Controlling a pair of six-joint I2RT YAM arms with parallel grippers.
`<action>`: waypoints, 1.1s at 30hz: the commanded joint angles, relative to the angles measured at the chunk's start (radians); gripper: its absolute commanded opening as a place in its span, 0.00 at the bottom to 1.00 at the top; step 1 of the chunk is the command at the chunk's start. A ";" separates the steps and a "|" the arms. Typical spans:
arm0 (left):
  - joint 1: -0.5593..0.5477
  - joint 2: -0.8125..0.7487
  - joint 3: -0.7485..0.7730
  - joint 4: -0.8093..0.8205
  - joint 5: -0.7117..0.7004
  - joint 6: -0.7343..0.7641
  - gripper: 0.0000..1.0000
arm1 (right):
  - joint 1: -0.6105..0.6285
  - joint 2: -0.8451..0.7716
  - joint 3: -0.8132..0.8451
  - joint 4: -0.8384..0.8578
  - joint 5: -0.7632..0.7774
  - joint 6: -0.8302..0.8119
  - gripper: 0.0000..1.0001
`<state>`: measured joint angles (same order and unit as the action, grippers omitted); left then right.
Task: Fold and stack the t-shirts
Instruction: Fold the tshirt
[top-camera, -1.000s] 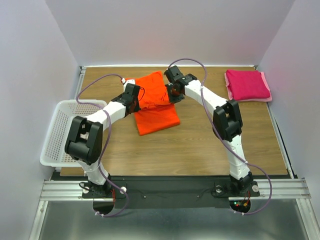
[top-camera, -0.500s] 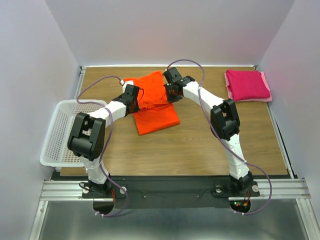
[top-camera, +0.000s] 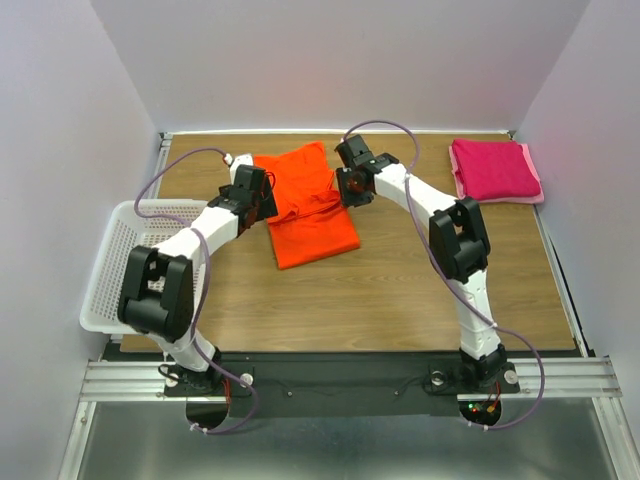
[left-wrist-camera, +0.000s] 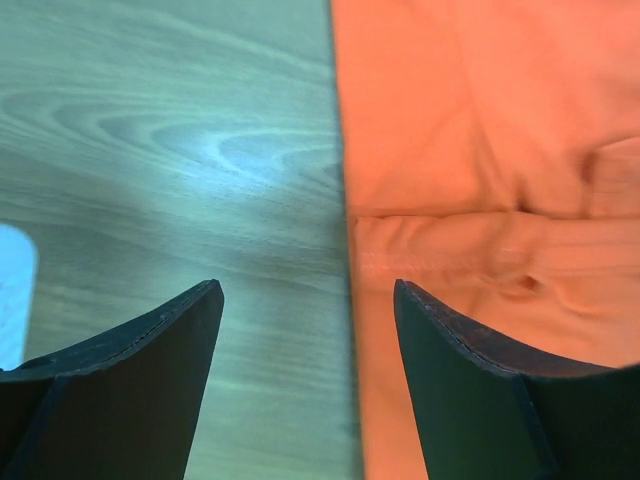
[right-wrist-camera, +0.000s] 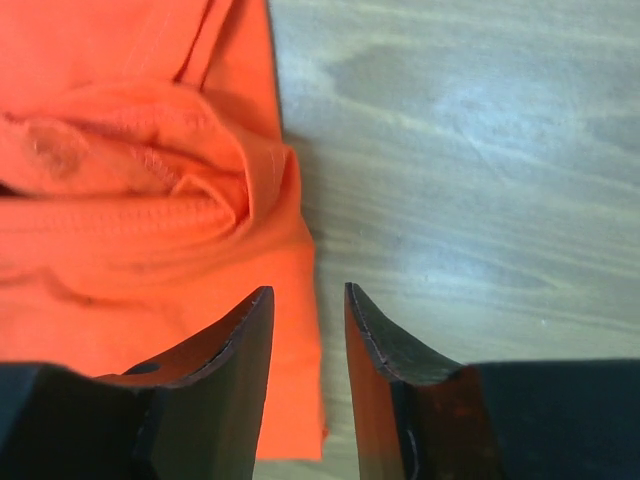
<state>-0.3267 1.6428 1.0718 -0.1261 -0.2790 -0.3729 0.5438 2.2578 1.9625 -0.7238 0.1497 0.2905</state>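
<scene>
Your left claw (left-wrist-camera: 308, 288) is spread wide, straddling the orange t-shirt (left-wrist-camera: 480, 200) edge. Your right claw (right-wrist-camera: 308, 292) is narrowly parted at the opposite edge, pinching nothing. The magenta t-shirt (top-camera: 493, 170) lies folded on the tabletop (top-camera: 420, 290).

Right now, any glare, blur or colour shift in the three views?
Left wrist: white glare patch on the table, colours greenish, orange t-shirt washed pale and slightly soft at right. Right wrist: milder sheen on the wood, t-shirt sharp and saturated. Top external: even light, faint shadows, no blur.
</scene>
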 joint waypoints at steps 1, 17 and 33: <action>-0.002 -0.161 -0.025 -0.019 -0.012 -0.029 0.81 | 0.002 -0.116 -0.046 0.079 -0.059 0.003 0.41; -0.049 -0.391 -0.240 -0.078 0.050 -0.109 0.71 | 0.011 0.074 0.125 0.118 -0.121 0.007 0.31; -0.115 -0.252 -0.170 -0.049 0.097 -0.124 0.71 | -0.018 0.169 0.360 0.135 -0.055 0.090 0.38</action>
<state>-0.4187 1.3411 0.8421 -0.2047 -0.1928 -0.4877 0.5369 2.4805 2.3196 -0.6342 0.0731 0.3447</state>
